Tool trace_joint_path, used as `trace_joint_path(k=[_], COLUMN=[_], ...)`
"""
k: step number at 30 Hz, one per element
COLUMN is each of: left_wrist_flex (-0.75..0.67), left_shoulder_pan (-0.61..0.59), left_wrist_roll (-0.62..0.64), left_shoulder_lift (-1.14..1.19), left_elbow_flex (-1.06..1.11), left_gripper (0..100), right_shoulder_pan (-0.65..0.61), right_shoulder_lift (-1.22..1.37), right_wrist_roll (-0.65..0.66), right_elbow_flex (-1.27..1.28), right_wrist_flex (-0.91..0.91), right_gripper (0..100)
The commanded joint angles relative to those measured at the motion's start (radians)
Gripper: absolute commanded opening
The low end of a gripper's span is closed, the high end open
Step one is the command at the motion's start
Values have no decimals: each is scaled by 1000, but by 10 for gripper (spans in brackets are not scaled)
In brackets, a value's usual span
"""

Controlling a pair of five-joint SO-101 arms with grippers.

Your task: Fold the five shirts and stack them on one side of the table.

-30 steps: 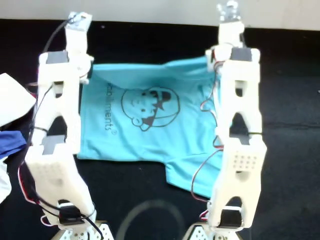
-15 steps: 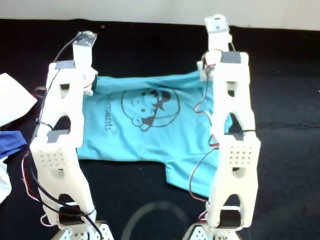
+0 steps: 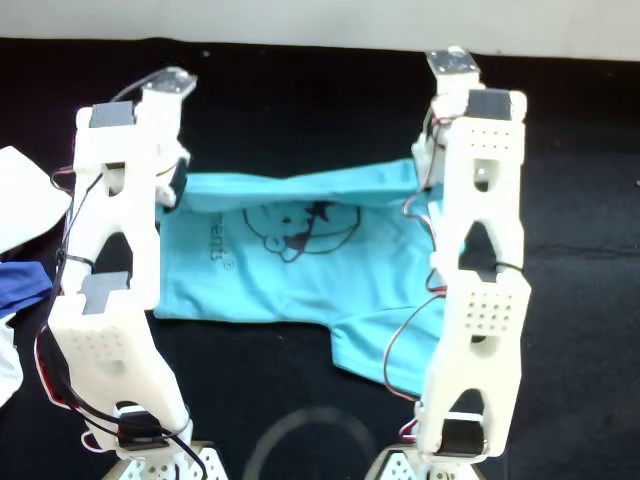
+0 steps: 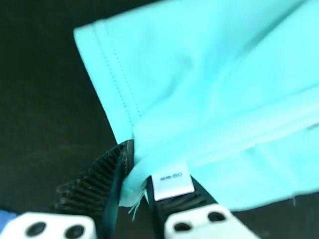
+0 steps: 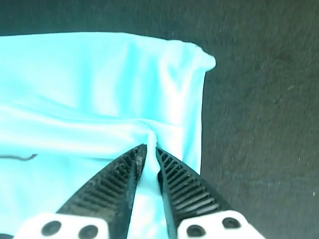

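Surface: a black desk point(image 3: 580, 200), with a pale wall point(image 3: 300, 20) running along its far edge.
Side pile: a white garment point(image 3: 25, 205) and a blue garment point(image 3: 20, 280) lie at the desk's left edge, apart from the shirt.
Shirt: the teal shirt point(image 3: 300, 270) lies print-up between the two arms. Its far edge is lifted at both corners and sags in the middle.
Left arm: the left fingers point(image 4: 122, 157) are clenched on a hemmed corner, with a white label point(image 4: 171, 180) against one of them.
Right arm: the right fingers point(image 5: 133, 159) are closed, pinching a fold near the other far corner.

White arms point(image 3: 105, 335), red-black cables point(image 3: 390, 350), black ribbed tools point(image 5: 149, 152).
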Motion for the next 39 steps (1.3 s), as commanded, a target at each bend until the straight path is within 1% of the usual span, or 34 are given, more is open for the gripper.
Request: trace_joint_path(k=[1,4,9,13,16,18,20,25,27,32,34,39], left_wrist_flex=[81,123,130,170,170,163,114,-126,-184,-212,-235,-308], left_shoulder_pan=[-10,-31,-79,-84,-82,-82,-82,-87,-87,-84,-82,-82], left_wrist_roll=[-14,-14,-14,-29,-37,-49,-75,-104,-109,-109,-109,-110], left_shoulder_lift=[-68,-68,-68,-68,-102,-160,-240,-450,-513,-604,-602,-572], left_elbow_flex=[-2,-2,1,15,93,189,315,684,789,898,926,1004], left_gripper=[8,8,8,8,8,8,8,8,8,8,8,8], right_shoulder_pan=[35,35,8,10,8,10,15,27,27,27,27,27], right_shoulder_lift=[-108,-200,-470,-665,-803,-889,-969,-1138,-1196,-1320,-1343,-1353], right_wrist_roll=[6,8,14,14,14,14,14,14,14,14,14,14], right_elbow_flex=[-39,74,501,881,1159,1313,1431,1629,1692,1801,1833,1933], right_wrist_flex=[22,22,-12,-180,-306,-372,-409,-437,-432,-440,-446,-526], right_gripper=[5,5,5,5,5,5,5,5,5,5,5,5])
